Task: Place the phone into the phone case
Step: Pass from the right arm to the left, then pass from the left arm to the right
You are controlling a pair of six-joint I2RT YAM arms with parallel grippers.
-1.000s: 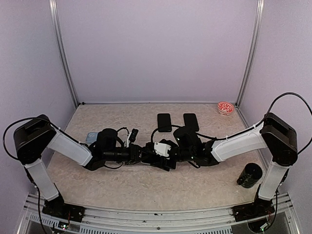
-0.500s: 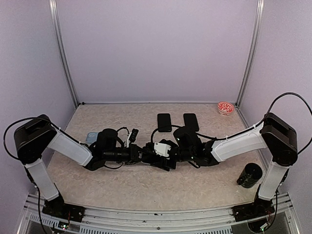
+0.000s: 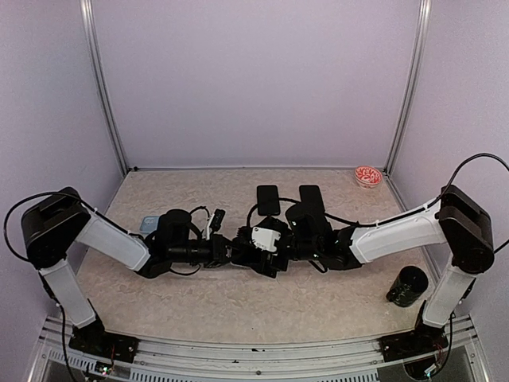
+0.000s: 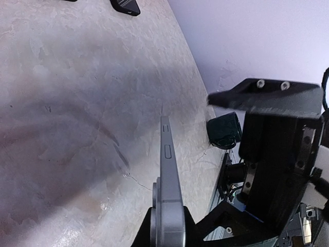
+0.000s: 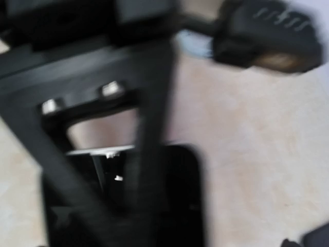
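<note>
Top external view puts both wrists nose to nose at the middle of the table, and the news is on the right side. The right gripper has spread its fingers and let go. In the left wrist view they stand wide apart with nothing between them, just beside the phone but not touching it. The right wrist view is too blurred to add anything.

The left gripper is clenched on the phone. It holds the silver phone on edge by its lower end, side buttons showing, lifted off the table.

For the task this reads as a handover finished: 1 arm alone now carries the phone, and the other is free to steady the case. The case is, by my judgement, one of 2 flat black pieces lying beyond the wrists, the left slab or the right slab; which one I cannot tell. The phone is near them but apart, so the insertion is not yet begun.

Against the frame 1 second ago, the right arm has swung. Its shoulder sits further right and its wrist has edged toward the back wall. The left arm has barely moved. Both slabs, the red-and-white dish and the black cylinder lie where they were.
</note>
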